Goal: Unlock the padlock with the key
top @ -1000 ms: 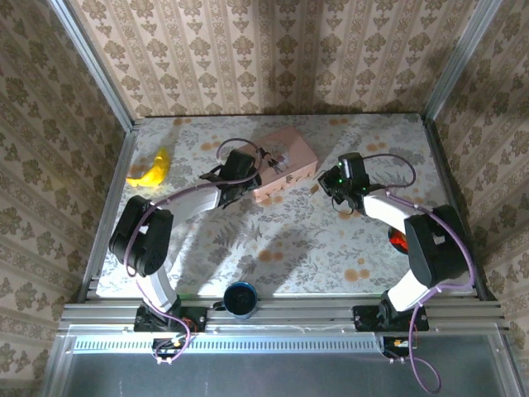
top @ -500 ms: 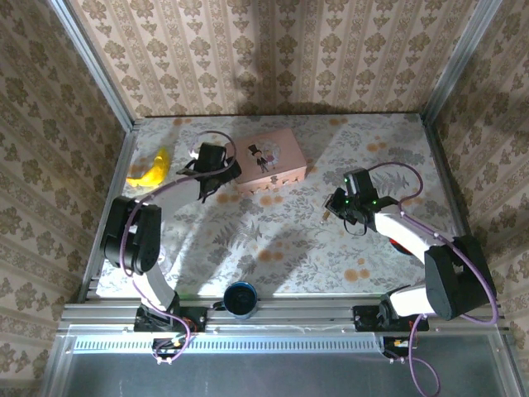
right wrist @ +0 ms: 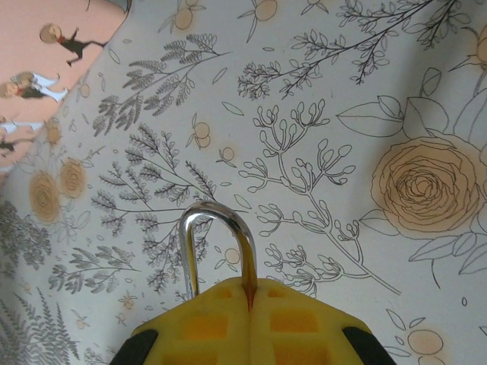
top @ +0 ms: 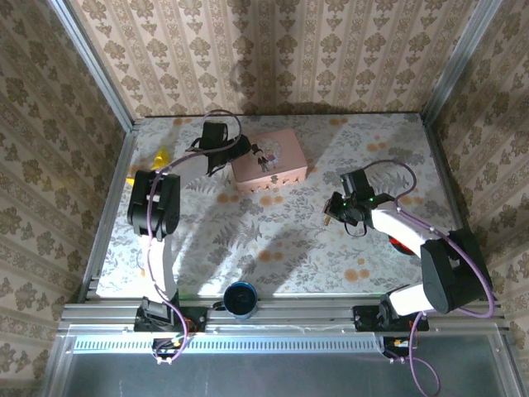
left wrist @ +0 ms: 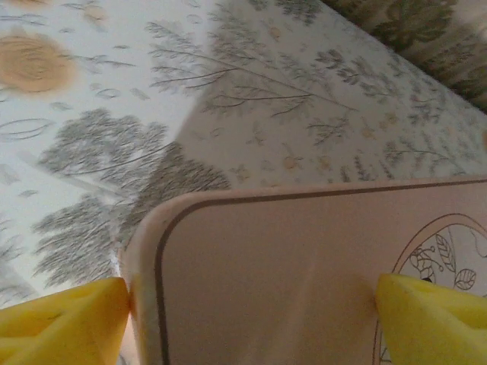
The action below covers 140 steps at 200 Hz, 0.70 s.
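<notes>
Padlock (right wrist: 190, 251) is sitting clamped in the closed right gripper (right wrist: 249, 300), its silver shackle arching out over the flowered tabletop (right wrist: 342, 114), right of centre. Left gripper (left wrist: 251, 319) is hovering at the back with its yellow fingers (left wrist: 65, 323) spread wide, one at the pink box's (left wrist: 266, 251) edge, one over its lid.

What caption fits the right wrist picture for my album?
The right gripper pinches the padlock, its silver loop poking out over the flowery table.
</notes>
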Each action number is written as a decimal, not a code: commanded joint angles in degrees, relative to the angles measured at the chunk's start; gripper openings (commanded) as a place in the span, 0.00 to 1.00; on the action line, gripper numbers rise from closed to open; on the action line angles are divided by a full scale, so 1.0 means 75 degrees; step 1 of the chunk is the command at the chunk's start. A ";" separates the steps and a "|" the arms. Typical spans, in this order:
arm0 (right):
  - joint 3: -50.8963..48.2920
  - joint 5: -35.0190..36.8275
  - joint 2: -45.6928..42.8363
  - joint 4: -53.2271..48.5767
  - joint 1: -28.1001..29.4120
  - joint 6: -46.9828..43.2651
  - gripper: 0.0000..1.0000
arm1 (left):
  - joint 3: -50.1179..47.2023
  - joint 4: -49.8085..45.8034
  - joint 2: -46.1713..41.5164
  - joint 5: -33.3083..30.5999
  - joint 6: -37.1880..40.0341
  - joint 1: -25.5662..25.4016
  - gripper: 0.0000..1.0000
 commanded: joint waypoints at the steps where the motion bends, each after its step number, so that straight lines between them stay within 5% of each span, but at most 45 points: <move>1: 0.0322 -0.0389 0.0291 -0.0273 0.0003 -0.0514 0.00 | 0.0587 0.0290 0.0407 0.1041 -0.0211 0.0014 0.83; 50: 0.1035 -0.0551 0.1391 -0.0579 -0.0071 -0.1107 0.00 | 0.0050 0.0402 -0.0242 0.0790 -0.0288 0.0201 0.95; 60: 0.1152 -0.0459 0.1538 -0.0643 -0.0098 -0.1197 0.09 | -0.0403 0.0525 -0.0642 0.0685 -0.0269 0.0321 0.98; 81: 0.1309 -0.0268 0.1723 -0.0849 -0.0164 -0.1501 0.48 | -0.1579 0.0757 -0.1777 0.0277 -0.0065 0.0565 1.00; 98: 0.1273 0.0082 0.1510 -0.0982 -0.0226 -0.1770 0.68 | -0.2694 0.0696 -0.2929 -0.0440 0.0295 0.0743 1.00; 140: -0.0048 0.1014 -0.1006 -0.0071 -0.0409 -0.2723 0.86 | -0.5784 0.1356 -0.6081 -0.2299 0.1869 0.0797 1.00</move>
